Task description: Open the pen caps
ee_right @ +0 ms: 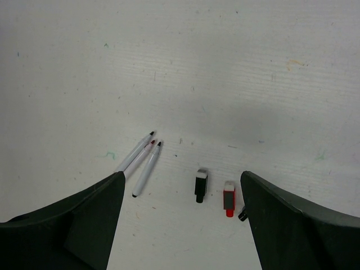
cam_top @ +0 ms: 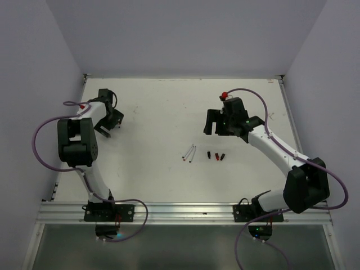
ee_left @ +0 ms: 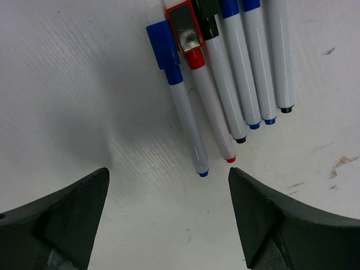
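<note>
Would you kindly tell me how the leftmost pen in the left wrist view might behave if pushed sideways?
The leftmost pen has a slim round barrel lying flat, so it would probably roll easily. Its blue cap looks flat-sided and may check that roll. Nudged toward the red-capped pen close beside it, it would likely shove that too.

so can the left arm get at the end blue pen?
Probably yes. The left gripper is open over the pens, and the end blue pen lies outermost, with bare table on one side. The red pen close beside it may crowd a finger.
</note>
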`<state>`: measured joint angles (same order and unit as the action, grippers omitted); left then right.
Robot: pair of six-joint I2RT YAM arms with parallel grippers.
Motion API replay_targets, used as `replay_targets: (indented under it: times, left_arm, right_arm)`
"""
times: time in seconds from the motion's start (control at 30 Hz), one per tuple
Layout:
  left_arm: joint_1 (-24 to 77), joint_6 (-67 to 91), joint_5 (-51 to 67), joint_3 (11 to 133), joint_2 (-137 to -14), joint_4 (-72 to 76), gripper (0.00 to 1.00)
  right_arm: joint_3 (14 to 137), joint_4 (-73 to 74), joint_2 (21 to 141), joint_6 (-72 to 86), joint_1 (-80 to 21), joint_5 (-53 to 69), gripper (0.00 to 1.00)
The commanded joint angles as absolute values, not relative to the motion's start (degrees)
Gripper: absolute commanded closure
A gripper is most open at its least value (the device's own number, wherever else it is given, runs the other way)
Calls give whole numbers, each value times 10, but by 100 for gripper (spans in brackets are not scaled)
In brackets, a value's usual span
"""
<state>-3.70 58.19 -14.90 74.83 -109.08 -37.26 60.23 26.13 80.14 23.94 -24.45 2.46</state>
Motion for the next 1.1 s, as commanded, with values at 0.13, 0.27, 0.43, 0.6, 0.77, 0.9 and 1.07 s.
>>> replay_targets:
  times: [0.13, 0.27, 0.43, 0.6, 0.77, 0.9, 1.07]
  left_arm:
    - [-45, 621, -183, 801, -1124, -438, 15]
    - [-45, 628, -198, 810, -1129, -452, 17]
    - [-45, 633, -211, 831, -1148, -474, 18]
    - [-45, 635, -236, 861, -1172, -508, 26]
    - [-44, 638, -245, 875, -1187, -522, 29]
    - [-44, 635, -246, 859, -1187, -497, 37]
    - [-44, 632, -240, 831, -1184, -475, 61]
  right_arm:
    - [619, 252, 798, 232, -246, 21, 12]
    - [615, 250, 795, 236, -247, 21, 12]
    - [616, 251, 788, 236, -246, 18, 12]
    - [617, 252, 785, 234, -245, 11, 12]
    - [613, 245, 779, 237, -247, 9, 12]
    - [611, 239, 774, 238, -247, 9, 12]
    - [610, 252, 766, 230, -246, -16, 12]
